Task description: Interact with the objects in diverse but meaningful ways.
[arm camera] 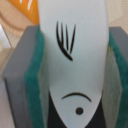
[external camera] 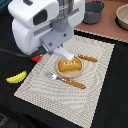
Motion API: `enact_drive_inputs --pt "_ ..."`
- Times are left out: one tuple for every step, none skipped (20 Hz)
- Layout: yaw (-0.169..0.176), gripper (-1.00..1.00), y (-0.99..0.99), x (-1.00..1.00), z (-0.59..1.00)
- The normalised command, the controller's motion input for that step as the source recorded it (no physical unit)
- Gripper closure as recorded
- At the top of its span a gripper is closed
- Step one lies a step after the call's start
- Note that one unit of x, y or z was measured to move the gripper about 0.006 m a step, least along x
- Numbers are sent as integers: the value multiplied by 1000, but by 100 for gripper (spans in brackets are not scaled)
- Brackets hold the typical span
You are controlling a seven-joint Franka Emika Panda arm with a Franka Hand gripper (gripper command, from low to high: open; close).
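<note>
Gripped between green pads, a white piece [arm camera: 75,60] fills the claw [external camera: 64,53], arm held high over the bread loaf [external camera: 70,65]

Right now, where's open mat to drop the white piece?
Free: the woven mat on the exterior view's right of the knife, and the near strip below the fork. Crowded: the middle, with bread on its plate between the cutlery. The tool grips the white piece.

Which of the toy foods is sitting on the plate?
The golden-orange bread loaf, on the round tan plate between fork and knife. The yellow banana lies off the mat on the dark table, and the red tomato peeks out beside the mat's edge.
</note>
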Motion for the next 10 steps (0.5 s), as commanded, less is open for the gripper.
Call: enact_drive_inputs --pt "0 100 757 -677 -251" --pt "0 100 783 -680 -266" --pt "0 100 780 -691 -286" --pt "0 100 783 -694 -309" --pt "0 100 777 -703 -334" --pt "0 100 766 -717 -369" --pt "0 100 751 -743 -411" --pt "0 100 743 -754 -446" --pt "3 100 714 -783 -491" --pt "6 100 689 -800 -506"
